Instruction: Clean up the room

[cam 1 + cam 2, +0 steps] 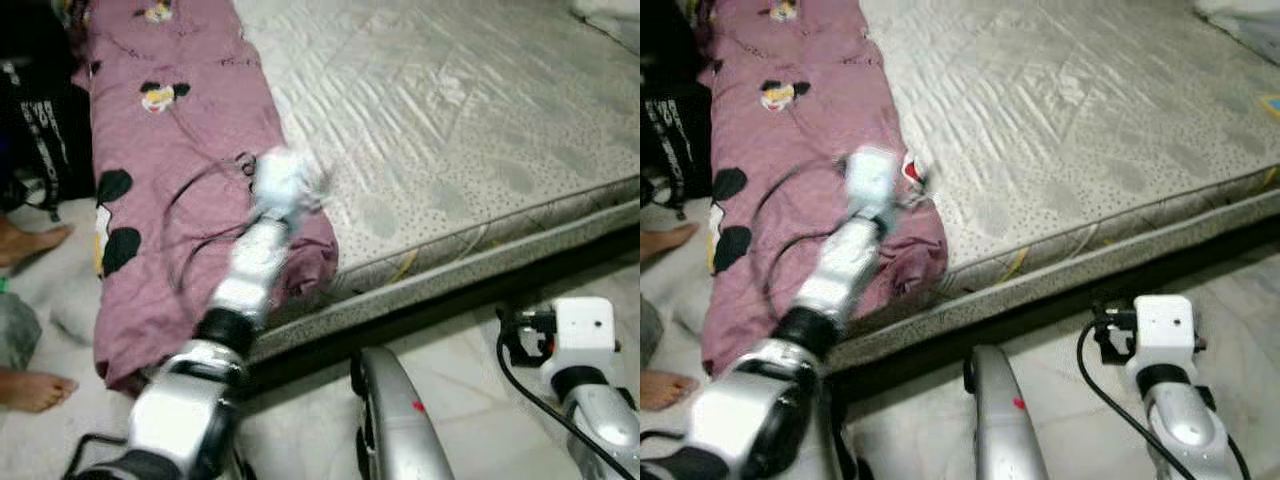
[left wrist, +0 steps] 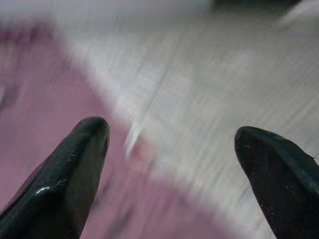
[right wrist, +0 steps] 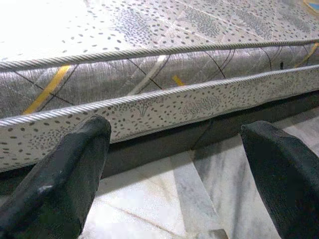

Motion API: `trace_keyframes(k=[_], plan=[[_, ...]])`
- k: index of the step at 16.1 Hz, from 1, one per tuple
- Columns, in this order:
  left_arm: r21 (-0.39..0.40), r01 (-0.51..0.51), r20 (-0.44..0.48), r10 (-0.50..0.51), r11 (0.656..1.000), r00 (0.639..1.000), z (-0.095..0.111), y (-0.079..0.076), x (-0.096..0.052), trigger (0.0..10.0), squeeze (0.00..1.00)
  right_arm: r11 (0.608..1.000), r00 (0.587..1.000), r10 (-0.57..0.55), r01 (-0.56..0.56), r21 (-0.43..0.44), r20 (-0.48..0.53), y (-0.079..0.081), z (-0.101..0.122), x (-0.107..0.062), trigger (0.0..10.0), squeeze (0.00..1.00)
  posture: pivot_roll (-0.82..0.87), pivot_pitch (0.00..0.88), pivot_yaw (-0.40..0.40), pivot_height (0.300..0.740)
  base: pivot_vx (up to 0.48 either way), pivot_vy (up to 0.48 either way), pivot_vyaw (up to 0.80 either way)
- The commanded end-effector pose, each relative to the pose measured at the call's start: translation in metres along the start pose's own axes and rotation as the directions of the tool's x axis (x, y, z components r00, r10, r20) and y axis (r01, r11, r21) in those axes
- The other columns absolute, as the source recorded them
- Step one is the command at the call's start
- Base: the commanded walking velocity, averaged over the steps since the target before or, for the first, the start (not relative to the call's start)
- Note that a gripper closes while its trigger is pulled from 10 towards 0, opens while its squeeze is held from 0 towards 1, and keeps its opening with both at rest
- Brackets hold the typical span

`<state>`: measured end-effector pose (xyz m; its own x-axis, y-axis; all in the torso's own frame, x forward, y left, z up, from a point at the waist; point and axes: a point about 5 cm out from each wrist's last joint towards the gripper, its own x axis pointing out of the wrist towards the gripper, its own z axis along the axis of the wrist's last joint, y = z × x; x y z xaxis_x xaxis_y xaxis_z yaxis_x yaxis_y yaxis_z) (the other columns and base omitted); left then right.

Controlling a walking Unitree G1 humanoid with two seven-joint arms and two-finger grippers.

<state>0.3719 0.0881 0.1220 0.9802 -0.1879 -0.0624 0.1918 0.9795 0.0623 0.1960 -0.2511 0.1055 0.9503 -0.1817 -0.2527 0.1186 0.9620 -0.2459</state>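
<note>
— Bare grey mattress (image 1: 450, 130) fills the scene, a mauve cartoon-print blanket (image 1: 180, 180) bunched along its left edge, reaching the near corner.

— Left gripper (image 2: 172, 144) is up over that blanket's inner edge, blurred, fingers (image 2: 75, 164) spread wide, nothing between them.

— And the right gripper (image 3: 174, 149)?

— Low by the mattress's front edge over pale marble floor (image 3: 164, 199), fingers wide apart, empty. Somebody's bare feet (image 1: 35, 390) off the left side.

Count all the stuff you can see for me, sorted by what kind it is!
Robot grippers: 2 (left gripper, right gripper)
Mattresses: 1 (mattress)
Pink blankets: 1 (pink blanket)
A person's bare feet: 2 (foot, foot)
Total: 6
</note>
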Motion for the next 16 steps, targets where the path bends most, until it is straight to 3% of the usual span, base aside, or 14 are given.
trace_keyframes(k=[1,3,5,8,11,16], plan=[[-0.047,-0.023,-0.140,0.016,0.999,0.990,-0.022,0.005,-0.003,10.0,0.00,1.000,1.000,-0.010,0.010,0.000,-0.001,-0.001,-0.001,0.000,10.0,0.00,-0.23,0.049,0.029,0.544,0.000,0.000,0.00],[-0.051,0.047,-0.275,-0.060,0.998,0.960,-0.043,0.000,-0.008,10.0,0.00,1.000,1.000,-0.008,0.008,-0.002,0.000,0.000,-0.001,0.000,10.0,0.00,-0.23,0.043,0.026,0.544,0.000,0.000,0.00],[-0.067,0.142,-0.440,-0.157,0.988,0.884,-0.075,-0.020,-0.024,10.0,0.00,1.000,1.000,0.008,-0.008,-0.005,-0.001,0.002,0.000,0.003,10.0,0.00,-0.23,0.037,0.019,0.544,0.000,0.000,0.00],[-0.070,0.329,-0.555,-0.311,0.942,0.772,-0.100,-0.052,-0.043,10.0,0.00,1.000,1.000,0.014,-0.014,-0.007,0.002,0.003,0.002,0.007,10.0,0.00,-0.24,0.035,0.017,0.544,0.000,0.000,0.00],[-0.069,0.465,-0.558,-0.421,0.882,0.715,-0.103,-0.083,-0.051,10.0,0.00,1.000,1.000,0.011,-0.011,-0.007,0.009,0.003,0.004,0.010,10.0,0.00,-0.24,0.031,0.020,0.544,0.000,0.000,0.00],[0.021,0.599,-0.417,-0.538,0.800,0.733,-0.065,-0.114,-0.035,10.0,0.00,1.000,1.000,0.004,-0.004,0.007,0.029,0.007,0.006,0.016,10.0,0.00,-0.22,0.015,0.026,0.544,0.000,0.000,0.00]])
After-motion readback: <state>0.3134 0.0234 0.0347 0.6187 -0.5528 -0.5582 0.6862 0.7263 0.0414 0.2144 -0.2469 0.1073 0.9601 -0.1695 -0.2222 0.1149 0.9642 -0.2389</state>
